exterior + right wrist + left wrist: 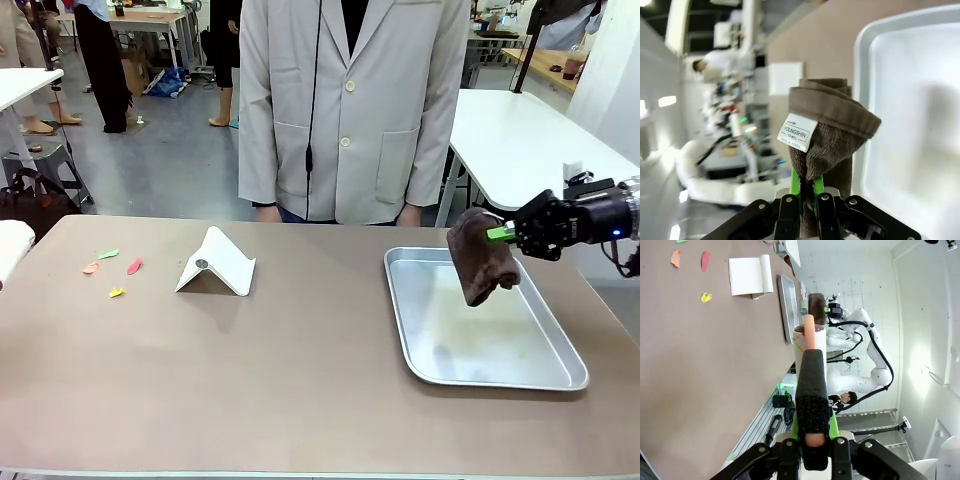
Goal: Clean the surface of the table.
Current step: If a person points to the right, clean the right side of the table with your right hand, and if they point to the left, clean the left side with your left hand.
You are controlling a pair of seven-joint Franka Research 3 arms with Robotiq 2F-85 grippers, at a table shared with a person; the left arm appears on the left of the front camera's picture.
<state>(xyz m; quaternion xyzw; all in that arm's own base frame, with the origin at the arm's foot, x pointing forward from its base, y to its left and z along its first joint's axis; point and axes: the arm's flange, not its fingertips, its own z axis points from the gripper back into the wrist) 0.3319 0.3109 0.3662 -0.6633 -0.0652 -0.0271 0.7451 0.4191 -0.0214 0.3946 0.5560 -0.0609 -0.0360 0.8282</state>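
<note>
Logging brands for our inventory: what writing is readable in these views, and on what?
"YOUNGSHIN TOWEL": white tag on the brown towel gripped by the right pincer.
"MADE IN KOREA": same tag.
Tiny line at the tag's top: too small to read.
The black foam handle in the left pincer: no text.
Nothing else legible.

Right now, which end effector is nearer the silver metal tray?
Right: right end effector hangs at the tray's far edge; left end effector is by the brown table's opposite end.

On the table (300,385), the tray (470,345) lies right, folded card (217,262) left (scraps (134,265) farther left).
</note>
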